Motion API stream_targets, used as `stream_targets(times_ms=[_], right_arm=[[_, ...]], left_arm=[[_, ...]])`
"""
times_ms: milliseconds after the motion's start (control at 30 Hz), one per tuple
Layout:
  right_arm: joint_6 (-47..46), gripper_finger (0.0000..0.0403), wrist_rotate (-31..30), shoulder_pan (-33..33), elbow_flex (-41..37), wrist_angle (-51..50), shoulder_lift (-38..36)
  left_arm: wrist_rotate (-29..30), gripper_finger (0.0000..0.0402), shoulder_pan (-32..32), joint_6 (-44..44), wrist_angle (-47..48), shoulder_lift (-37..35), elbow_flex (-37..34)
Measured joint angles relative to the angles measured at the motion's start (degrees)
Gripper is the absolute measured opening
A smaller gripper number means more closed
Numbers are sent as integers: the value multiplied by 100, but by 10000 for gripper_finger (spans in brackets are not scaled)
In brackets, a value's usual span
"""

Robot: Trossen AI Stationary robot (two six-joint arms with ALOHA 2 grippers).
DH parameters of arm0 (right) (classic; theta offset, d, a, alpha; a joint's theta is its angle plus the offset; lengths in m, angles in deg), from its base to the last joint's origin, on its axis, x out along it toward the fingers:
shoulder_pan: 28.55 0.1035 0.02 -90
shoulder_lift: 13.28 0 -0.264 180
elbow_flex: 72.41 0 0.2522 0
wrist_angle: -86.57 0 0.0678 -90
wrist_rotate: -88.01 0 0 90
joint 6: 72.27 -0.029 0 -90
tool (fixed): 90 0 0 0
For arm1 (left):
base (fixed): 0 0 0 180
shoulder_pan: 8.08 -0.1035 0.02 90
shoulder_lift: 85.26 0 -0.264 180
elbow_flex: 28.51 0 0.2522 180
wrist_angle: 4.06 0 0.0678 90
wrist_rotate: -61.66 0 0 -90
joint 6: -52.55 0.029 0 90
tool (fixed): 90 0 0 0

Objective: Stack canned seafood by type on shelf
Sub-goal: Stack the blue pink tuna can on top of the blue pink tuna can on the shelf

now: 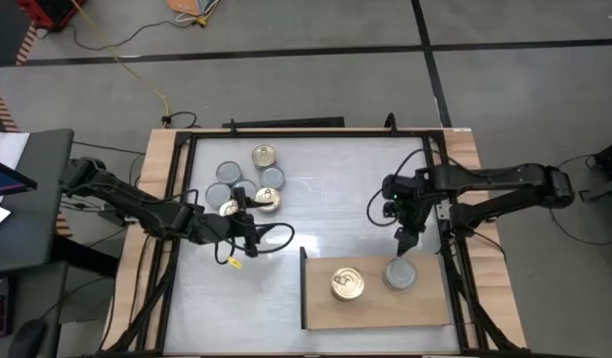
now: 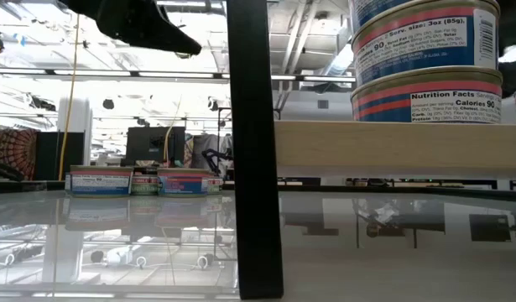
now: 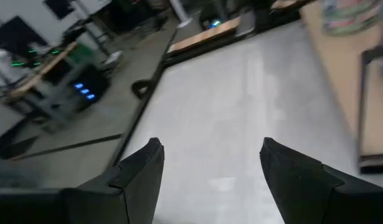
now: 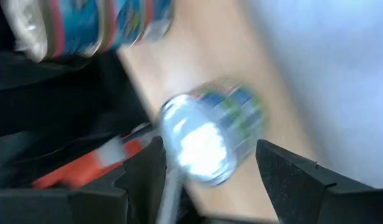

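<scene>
The shelf [image 1: 377, 306] is a light-brown board at the table's near right, and the low view shows the shelf [image 2: 392, 147] raised on a dark upright. On it stand a gold-lidded stack [image 1: 347, 284] and a silver-lidded stack [image 1: 401, 273]. Several loose cans [image 1: 248, 183], gold and silver, sit on the table's far left. My right gripper [image 1: 407, 242] is open just above the far side of the silver stack [image 4: 207, 140], with a finger on each side. My left gripper [image 1: 248, 239] hovers open over bare table near the loose cans; nothing lies between its fingers [image 3: 210, 146].
Wooden side rails [image 1: 161, 199] and dark frame bars border the table. A dark upright panel [image 2: 253, 151] stands at the shelf's left end. Bare white table [image 1: 325, 199] lies between the loose cans and the shelf. Cables trail beside each arm.
</scene>
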Motion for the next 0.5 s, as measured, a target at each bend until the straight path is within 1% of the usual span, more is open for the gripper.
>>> stream_targets(times_ms=[67,100,167,233,267,367,500], right_arm=[[412,272,-724,-135,172,-47,-44],[602,272,-1114,-197,241,0,-60],[928,272,-1742,-328,293,207,-66],[1308,272,-1973,-530,276,421,-34],[1490,272,-1991,-639,275,605,3],[2000,272,-2060,-1015,277,1314,125],[2396,272,-2504,-1523,277,2547,268]], left_arm=[[154,255,38,-116,313,0,0],[124,255,42,-306,539,0,0],[-162,255,-10,-868,1118,15,0],[-458,255,-43,-1425,1697,88,0],[-489,255,-36,-1708,1998,110,0],[-363,255,111,-2581,2798,98,0],[-187,246,371,-3307,3578,99,0]])
